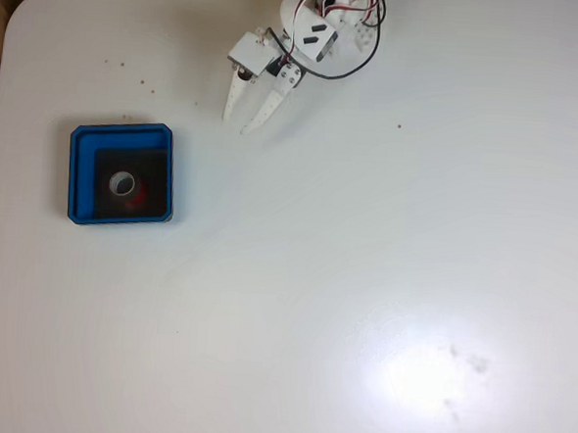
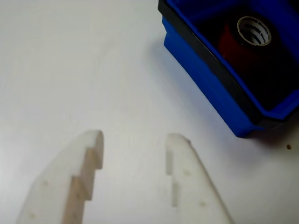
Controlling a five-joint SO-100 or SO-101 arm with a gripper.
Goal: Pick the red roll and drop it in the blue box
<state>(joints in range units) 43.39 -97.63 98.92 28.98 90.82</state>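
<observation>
A: Fixed view?
B: Directly overhead, distant, facing straight down on the white table [image 1: 364, 280].
A: Wrist view?
B: Close, low, looking past the parted jaws. Both share the shallow bright-blue plastic box [image 1: 81, 169] [image 2: 205, 79], ahead-right of them.

Roll: I see the roll [image 1: 124, 184] lying inside the box [image 1: 81, 169], on its floor.
Box: left part of the table [image 1: 364, 280] in the fixed view.
Gripper: the gripper [image 1: 238, 125] sits up and right of the box, apart from it.
</observation>
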